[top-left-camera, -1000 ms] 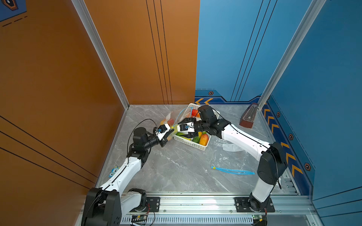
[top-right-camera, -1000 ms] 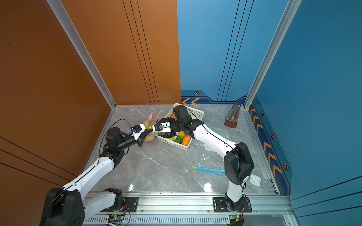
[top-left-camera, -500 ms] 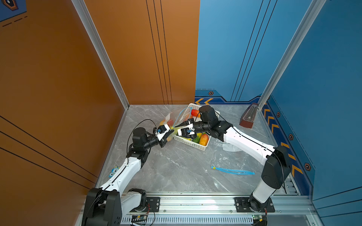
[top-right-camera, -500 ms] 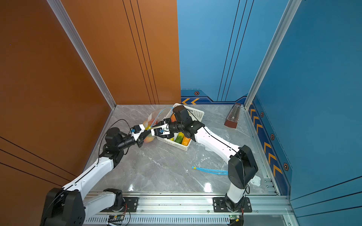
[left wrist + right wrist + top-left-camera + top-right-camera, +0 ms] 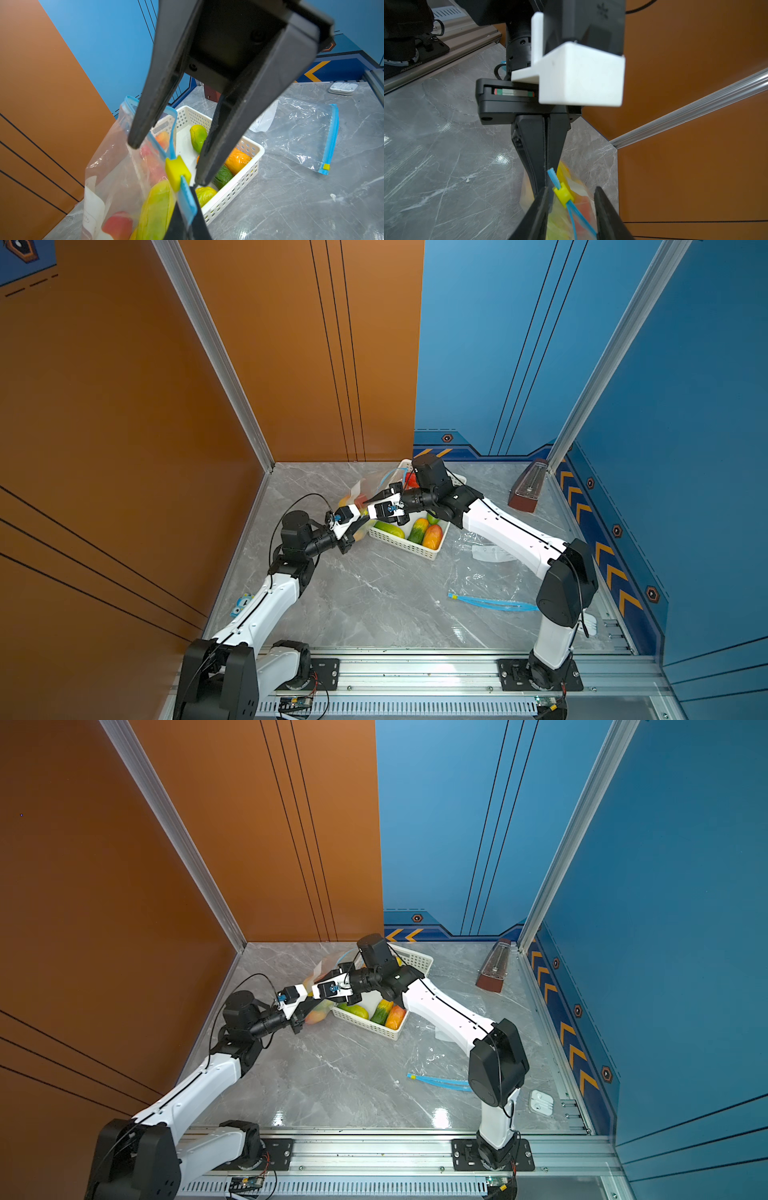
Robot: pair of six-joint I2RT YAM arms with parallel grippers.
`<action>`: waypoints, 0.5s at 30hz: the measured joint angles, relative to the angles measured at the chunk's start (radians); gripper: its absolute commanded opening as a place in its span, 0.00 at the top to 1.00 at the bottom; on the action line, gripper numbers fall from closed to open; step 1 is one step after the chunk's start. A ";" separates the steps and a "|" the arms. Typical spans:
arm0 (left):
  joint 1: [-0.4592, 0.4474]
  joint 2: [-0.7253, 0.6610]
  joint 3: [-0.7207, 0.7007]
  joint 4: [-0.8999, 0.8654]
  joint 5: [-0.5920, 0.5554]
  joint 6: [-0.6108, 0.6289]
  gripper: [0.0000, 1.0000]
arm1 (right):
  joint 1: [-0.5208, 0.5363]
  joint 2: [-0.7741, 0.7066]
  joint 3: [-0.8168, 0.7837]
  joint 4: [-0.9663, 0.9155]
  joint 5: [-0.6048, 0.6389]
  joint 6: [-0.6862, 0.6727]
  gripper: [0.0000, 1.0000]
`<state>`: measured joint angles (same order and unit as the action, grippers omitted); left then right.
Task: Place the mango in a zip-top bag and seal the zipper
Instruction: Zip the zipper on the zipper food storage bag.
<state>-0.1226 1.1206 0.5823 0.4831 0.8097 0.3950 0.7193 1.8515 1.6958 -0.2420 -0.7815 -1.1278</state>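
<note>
A clear zip-top bag with a blue zipper strip hangs upright beside the basket; a yellow-green and red mango sits inside it. My left gripper is shut on the blue end tab of the zipper. The yellow slider sits on the strip just past that grip. My right gripper stands open with one finger on each side of the slider, a gap showing on one side. In both top views the two grippers meet at the bag's top.
A white perforated basket holds several green and orange fruits right beside the bag. A second zip-top bag lies flat towards the right arm's base. A brown metronome stands at the back right, a white case at the front right.
My right gripper has shifted a little towards the left gripper, and its jaws have narrowed around the slider. The left gripper still holds the zipper end in the same place.
</note>
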 measured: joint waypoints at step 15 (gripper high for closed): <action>0.000 0.003 0.000 0.000 0.003 0.000 1.00 | 0.014 0.053 0.132 -0.197 0.064 -0.099 0.83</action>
<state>-0.1226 1.1240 0.5823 0.4831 0.8131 0.3950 0.7334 1.9045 1.8278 -0.4393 -0.7177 -1.2266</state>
